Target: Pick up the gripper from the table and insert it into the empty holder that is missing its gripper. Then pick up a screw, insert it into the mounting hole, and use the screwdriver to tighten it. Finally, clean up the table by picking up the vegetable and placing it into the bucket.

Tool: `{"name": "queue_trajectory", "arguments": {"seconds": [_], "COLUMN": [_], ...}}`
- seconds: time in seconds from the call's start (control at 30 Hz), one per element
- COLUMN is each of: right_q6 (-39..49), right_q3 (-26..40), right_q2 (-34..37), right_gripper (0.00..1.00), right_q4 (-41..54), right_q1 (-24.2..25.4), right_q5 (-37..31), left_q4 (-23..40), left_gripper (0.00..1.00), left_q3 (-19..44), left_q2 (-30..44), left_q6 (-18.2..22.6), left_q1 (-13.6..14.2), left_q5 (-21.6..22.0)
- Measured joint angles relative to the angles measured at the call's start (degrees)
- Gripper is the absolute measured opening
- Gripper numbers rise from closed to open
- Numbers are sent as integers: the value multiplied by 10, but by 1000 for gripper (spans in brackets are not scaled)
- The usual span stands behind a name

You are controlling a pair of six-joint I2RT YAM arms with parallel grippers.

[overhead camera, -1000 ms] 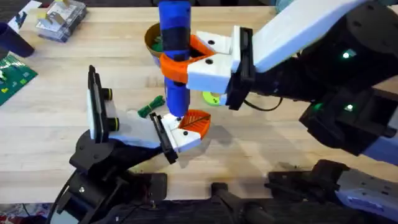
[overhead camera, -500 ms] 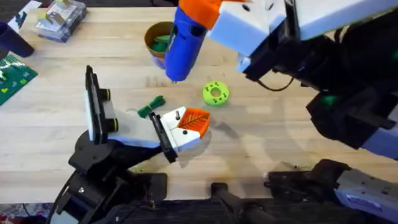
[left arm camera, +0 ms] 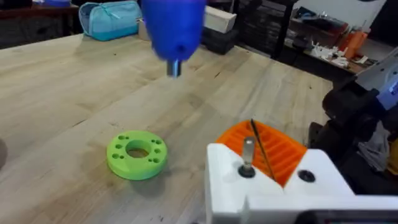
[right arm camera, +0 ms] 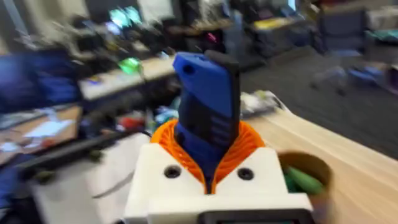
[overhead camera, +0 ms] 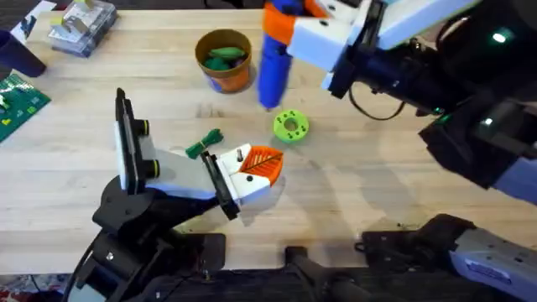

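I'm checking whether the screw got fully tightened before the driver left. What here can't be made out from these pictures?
- Screw seating: in the left wrist view it stands up from the holder; the thread is hidden inside the mount.
- Screwdriver tip: blurred in the left wrist view and tiny overhead.
- Bucket contents: green pieces, too small overhead, blurred in the right wrist view.

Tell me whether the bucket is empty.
Not empty. The bucket stands upright with a green item lying inside its rim.
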State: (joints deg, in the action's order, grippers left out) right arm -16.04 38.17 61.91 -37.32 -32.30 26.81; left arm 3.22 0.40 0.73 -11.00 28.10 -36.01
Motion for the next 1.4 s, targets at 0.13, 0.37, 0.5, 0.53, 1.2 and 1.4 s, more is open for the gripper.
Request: {"name": "queue_trajectory", "arguments": {"seconds": [0.13, 0.37, 0.5, 0.53, 1.2, 1.4], "right_q6": [45, 129, 287, 333, 761, 667], "right_q3": [0, 3, 3, 3, 5, 6], "right_q2": [2, 2, 2, 4, 161, 162], "right_gripper": [25, 25, 25, 25, 484, 994], "right_q4": [93, 245, 363, 386, 523, 522], "right_q1": [54, 150, 201, 208, 204, 185], "right_q5": [-5, -10, -19, -20, -143, -153], "left_q4": [0, 0, 0, 0, 0, 0], "left_gripper": [14, 14, 15, 14, 14, 14], "left_q3": [0, 0, 0, 0, 0, 0], "left_q2": [0, 0, 0, 0, 0, 0], "left_q6": [0, 0, 0, 0, 0, 0], "left_q1": [0, 0, 0, 0, 0, 0], "left_q5": [0, 0, 0, 0, 0, 0]}}
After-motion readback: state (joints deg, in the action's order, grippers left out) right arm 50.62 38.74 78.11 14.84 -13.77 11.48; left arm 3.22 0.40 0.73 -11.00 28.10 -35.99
